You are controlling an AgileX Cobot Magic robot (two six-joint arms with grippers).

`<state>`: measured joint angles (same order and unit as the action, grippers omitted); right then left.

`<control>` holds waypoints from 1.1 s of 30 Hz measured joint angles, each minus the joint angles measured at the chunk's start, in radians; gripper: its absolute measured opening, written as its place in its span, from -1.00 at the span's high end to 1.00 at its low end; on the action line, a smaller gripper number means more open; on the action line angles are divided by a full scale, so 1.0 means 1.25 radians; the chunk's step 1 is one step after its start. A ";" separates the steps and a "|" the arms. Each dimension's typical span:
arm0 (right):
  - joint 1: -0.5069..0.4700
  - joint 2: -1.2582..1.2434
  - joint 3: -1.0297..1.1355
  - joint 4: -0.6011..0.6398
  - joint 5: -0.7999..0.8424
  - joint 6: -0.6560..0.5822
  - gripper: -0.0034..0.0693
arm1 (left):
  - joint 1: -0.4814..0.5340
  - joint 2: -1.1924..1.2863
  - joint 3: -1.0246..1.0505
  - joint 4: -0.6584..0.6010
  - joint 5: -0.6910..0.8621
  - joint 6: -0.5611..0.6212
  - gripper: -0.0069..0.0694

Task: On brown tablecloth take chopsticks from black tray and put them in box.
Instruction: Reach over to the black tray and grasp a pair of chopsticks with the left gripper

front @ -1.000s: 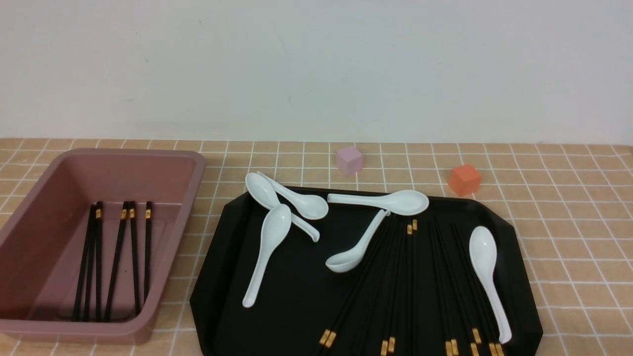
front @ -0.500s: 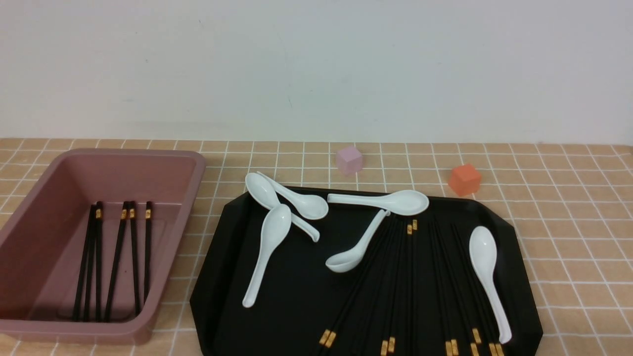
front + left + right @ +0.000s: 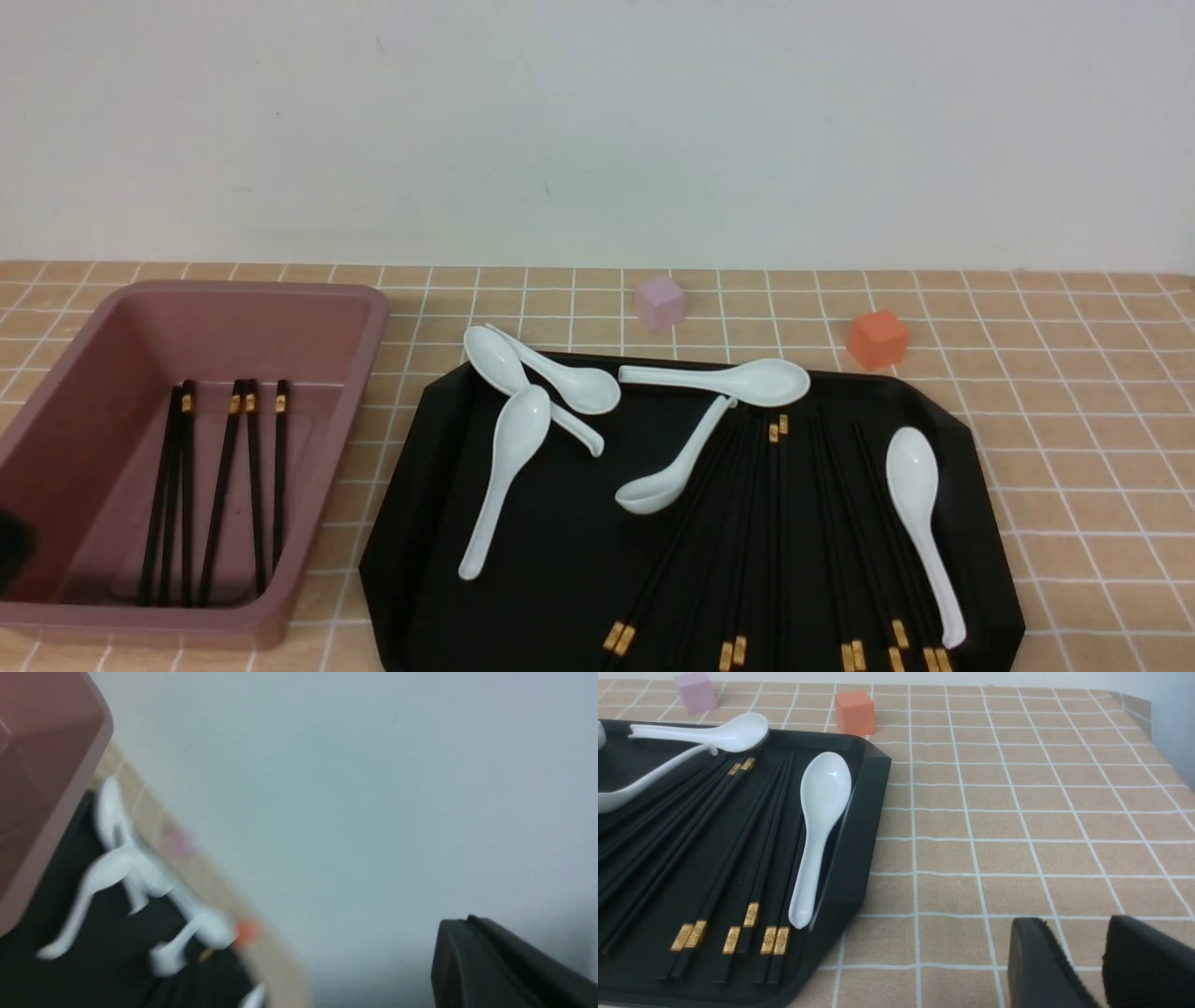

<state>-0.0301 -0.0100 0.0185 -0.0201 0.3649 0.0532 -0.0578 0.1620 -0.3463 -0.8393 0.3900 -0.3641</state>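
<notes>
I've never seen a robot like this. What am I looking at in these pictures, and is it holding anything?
This is a robot with two arms, each ending in a two-fingered hand. One picture looks forward from between the arms; the other two come from cameras on its wrists.

On a brown gridded tablecloth stand a dusty pink box, at the robot's left, and a black tray. Several black chopsticks with gold bands lie in the box; more lie in the tray, among white spoons. Beyond the tray sit a pink cube and an orange cube.

The left hand is shut, with nothing visible in it. The right hand stands a little open over bare cloth, holding nothing. The job is moving chopsticks from tray to box.
</notes>
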 joint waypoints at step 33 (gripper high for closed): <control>0.000 0.000 0.000 -0.001 0.000 0.000 0.25 | -0.582 1.298 -0.814 0.677 0.515 -0.151 0.34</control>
<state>-0.0301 -0.0100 0.0185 -0.0211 0.3649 0.0532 -0.7852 1.7847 -1.3642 0.0070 1.0343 -0.5533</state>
